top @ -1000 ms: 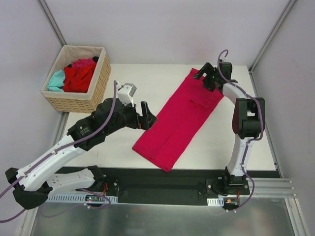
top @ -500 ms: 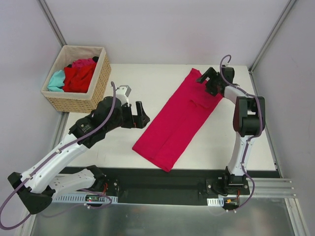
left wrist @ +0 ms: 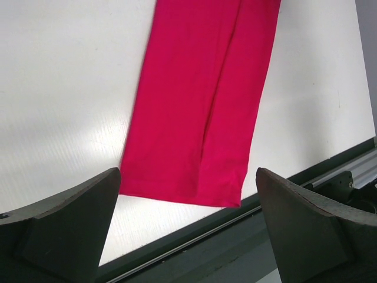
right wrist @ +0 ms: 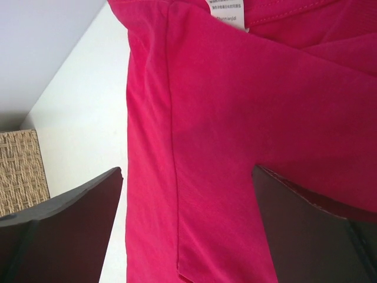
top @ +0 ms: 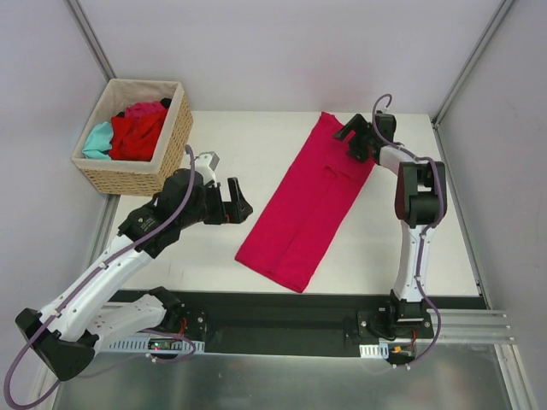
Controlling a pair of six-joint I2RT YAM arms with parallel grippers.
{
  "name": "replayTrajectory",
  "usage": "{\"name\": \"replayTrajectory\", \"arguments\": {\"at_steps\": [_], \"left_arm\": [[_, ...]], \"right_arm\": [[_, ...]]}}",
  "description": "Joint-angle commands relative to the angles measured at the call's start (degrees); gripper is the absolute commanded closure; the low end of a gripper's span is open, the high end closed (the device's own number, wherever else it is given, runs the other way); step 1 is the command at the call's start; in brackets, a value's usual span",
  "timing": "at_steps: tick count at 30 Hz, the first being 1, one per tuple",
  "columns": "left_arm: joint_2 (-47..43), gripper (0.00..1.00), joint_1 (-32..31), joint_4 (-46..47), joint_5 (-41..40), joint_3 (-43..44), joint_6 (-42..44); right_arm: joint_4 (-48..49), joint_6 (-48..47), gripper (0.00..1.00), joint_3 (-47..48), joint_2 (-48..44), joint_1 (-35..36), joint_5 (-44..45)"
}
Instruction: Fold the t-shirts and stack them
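Observation:
A magenta-pink t-shirt (top: 303, 201), folded into a long strip, lies diagonally across the white table. Its near end is close to the table's front edge. My left gripper (top: 236, 202) stands open to the left of the strip, apart from it, with nothing between its fingers. In the left wrist view the t-shirt (left wrist: 203, 100) lies beyond the open left gripper (left wrist: 187, 177). My right gripper (top: 354, 138) rests open on the strip's far end. Its wrist view shows the t-shirt (right wrist: 235, 147) and its white label (right wrist: 227, 10) under the open right gripper (right wrist: 187, 174).
A tan wicker basket (top: 128, 178) stands at the back left, holding red (top: 137, 132), teal (top: 98, 141) and pink (top: 147, 109) t-shirts. Its weave (right wrist: 20, 171) shows at the left of the right wrist view. The dark front rail (left wrist: 247, 236) runs just past the shirt's near end.
My left gripper has drawn back leftward from the shirt's edge. The right gripper has shifted slightly left at the far end, and the strip's far end has moved left with it.

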Motion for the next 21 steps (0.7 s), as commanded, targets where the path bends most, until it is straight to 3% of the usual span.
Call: {"name": "replayTrajectory", "arguments": {"at_steps": [1, 13, 21], "left_arm": [[-1.18, 0.01, 2.16, 0.23, 2.45, -0.72, -0.35], [0.49, 0.01, 6.04, 0.32, 4.65, -0.98, -0.17], [0.58, 0.01, 6.39, 1.89, 6.40, -2.39, -2.02]], "right_arm": [[-4.76, 0.47, 0.04, 7.15, 6.65, 2.75, 0.38], [-13.20, 4.68, 0.04, 36.75, 22.22, 7.58, -2.78], [-11.09, 9.00, 0.04, 43.46, 25.93, 10.57, -6.39]]}}
